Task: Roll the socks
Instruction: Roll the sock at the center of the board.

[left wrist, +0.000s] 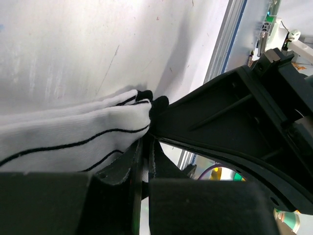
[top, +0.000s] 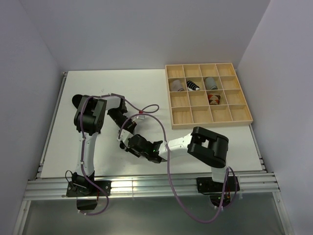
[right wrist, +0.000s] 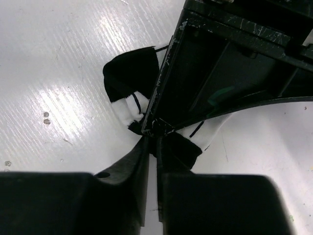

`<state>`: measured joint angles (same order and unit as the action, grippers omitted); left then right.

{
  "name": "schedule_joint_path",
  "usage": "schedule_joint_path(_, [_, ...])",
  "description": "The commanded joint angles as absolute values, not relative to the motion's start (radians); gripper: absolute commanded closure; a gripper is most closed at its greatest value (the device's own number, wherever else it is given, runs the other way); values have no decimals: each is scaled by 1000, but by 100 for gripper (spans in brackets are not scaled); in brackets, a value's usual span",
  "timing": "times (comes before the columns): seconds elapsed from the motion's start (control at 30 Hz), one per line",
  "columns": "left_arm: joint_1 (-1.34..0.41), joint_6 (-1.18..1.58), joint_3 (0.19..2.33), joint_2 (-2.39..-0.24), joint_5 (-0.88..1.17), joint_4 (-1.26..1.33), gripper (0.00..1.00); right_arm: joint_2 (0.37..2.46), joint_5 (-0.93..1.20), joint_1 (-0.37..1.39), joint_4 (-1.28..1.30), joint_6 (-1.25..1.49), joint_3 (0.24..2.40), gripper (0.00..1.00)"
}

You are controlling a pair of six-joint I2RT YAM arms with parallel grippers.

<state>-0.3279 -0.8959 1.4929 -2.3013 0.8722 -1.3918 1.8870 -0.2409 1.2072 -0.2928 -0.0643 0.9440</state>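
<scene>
Rolling under way, I reckon | sock [left wrist: 73, 129] lies well in from the worktop's [top: 98, 88] near edge, about midway | left tool [left wrist: 145, 147] clamped on the sock | right tool [right wrist: 151, 142] clamped on its black end | next: wind evenly, both grips firm

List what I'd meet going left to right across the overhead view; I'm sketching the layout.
Left arm → left tool → right tool → right arm. Both tools pinch the sock. The wooden tray overlaps the right arm sideways, so it is left out.
</scene>
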Motion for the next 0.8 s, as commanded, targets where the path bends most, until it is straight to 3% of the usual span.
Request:
schedule_joint_path(0.0, [-350,-933,1502,-2299,861,-1374,92,1945,-298,1195,-330,-51,959,95])
schedule_joint_path(0.13, [-348,-917,1546,-2258,882,-1370,79,1919,-292,1190,-246,-16,969,100])
schedule_joint_path(0.27, [-347,-890,1600,-2209,913,-1358,71,1876,-252,1174,-146,32,983,100])
schedule_joint_path(0.47, [-345,-790,1615,-2117,891,-1257,72,1827,-166,1163,41,77,1031,100])
schedule_joint_path(0.77, [-284,-505,1422,-1907,735,-807,78,1839,93,1057,296,158,1153,100])
